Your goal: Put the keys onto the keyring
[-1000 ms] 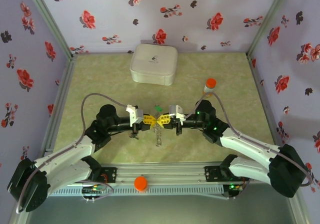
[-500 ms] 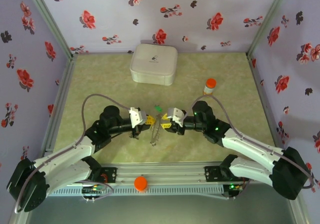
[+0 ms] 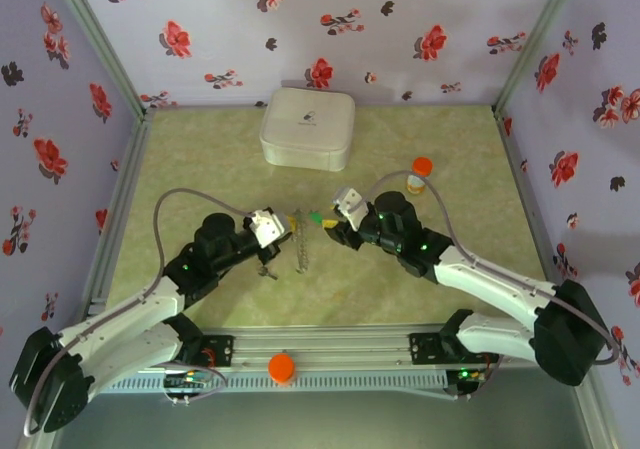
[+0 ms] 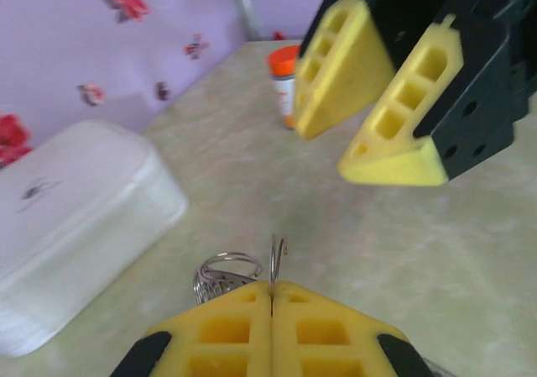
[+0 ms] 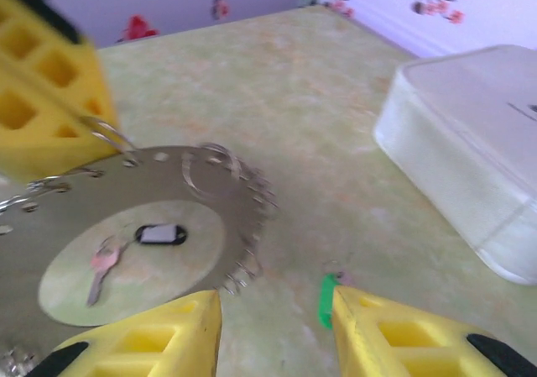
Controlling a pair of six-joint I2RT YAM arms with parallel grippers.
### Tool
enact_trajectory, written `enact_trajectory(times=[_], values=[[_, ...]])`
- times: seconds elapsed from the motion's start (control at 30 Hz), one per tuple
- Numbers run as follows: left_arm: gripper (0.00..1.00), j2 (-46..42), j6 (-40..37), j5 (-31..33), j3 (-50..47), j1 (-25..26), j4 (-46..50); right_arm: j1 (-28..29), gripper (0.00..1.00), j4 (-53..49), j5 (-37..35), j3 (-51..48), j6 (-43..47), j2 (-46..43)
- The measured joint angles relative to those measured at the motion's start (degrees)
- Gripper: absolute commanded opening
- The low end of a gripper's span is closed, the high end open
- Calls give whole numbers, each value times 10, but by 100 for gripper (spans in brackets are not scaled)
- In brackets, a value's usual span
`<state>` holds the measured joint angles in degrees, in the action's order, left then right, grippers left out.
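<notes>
One keyring (image 5: 126, 194), one small key (image 5: 102, 269) beside a black tag (image 5: 161, 234), one green tab (image 5: 325, 300), one white case (image 3: 307, 129) and one orange-capped bottle (image 3: 420, 174) are at the worktop (image 3: 200, 159). From above, the keyring appears edge-on, upright between the arms. The right wrist camera shows its flat face, with key and tag visible through the hollow centre. The left fingers (image 4: 226, 331) are pressed together, pinching a wire loop (image 4: 277, 259) on the keyring's rim. The right fingers (image 5: 403, 335) stand apart, gripping nothing, with the green tab just beside one tip.
</notes>
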<state>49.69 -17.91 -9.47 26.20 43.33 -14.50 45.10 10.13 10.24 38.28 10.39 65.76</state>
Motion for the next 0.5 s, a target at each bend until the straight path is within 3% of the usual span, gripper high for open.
enact_trajectory(times=[0.23, 0.5], values=[[0, -21, 3, 135, 4, -42, 0, 0, 39, -71, -71, 114, -100, 110], [0, -43, 38, 211, 3, -104, 0, 3, 40, -211, -111, 266, -226, 266]])
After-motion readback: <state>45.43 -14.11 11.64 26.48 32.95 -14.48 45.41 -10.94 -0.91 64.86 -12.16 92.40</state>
